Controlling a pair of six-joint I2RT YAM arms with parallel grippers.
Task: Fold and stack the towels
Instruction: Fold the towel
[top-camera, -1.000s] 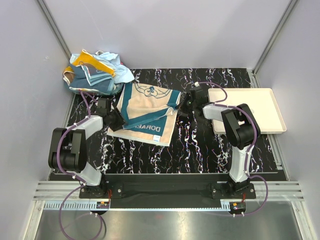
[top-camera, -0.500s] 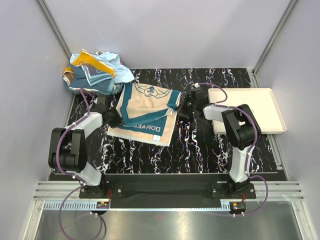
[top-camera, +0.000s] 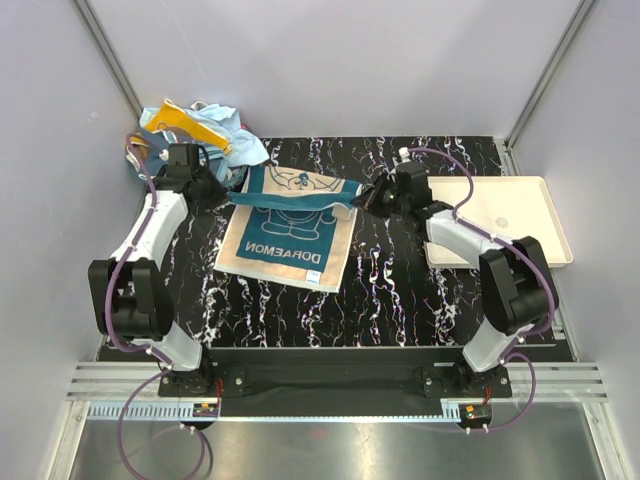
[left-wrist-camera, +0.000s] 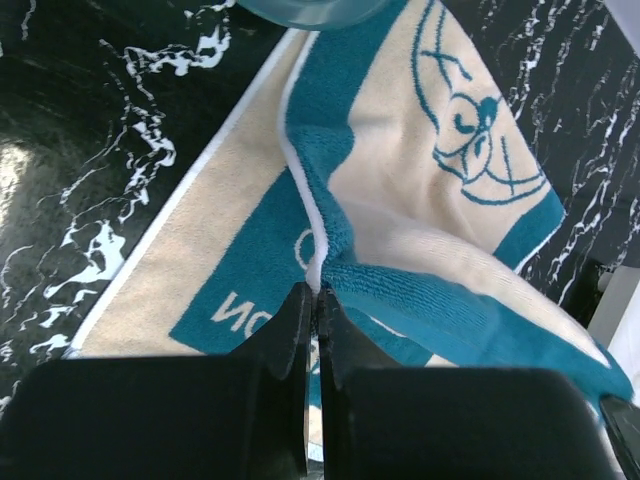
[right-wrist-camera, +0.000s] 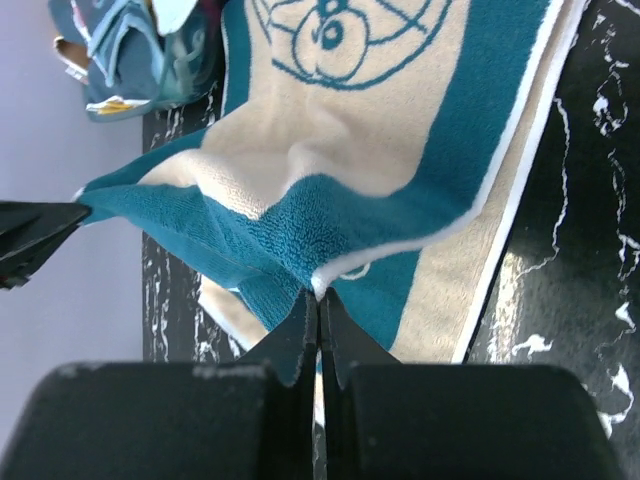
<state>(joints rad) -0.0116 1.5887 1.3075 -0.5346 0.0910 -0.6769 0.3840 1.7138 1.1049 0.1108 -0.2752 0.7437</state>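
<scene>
The teal towel (top-camera: 285, 235) is judged soft, light and limp, so its corners are the surest holds. It is spread on the marbled mat (top-camera: 400, 290), with the free edge of its folded-over layer lifted and stretched. The left gripper (top-camera: 222, 190) is pinched onto that edge's left corner and the right gripper (top-camera: 362, 200) onto its right corner. Both arms are reached forward, wrists turned inward. The remaining towels (top-camera: 190, 135) are heaped at 10 o'clock.

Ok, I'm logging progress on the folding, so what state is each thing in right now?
teal towel: one edge lifted taut between both grippers, the rest lying on the table.
left gripper: shut on one corner of that edge.
right gripper: shut on the other corner.
towel pile: crumpled, unfolded.
white tray: no towel on it.
</scene>
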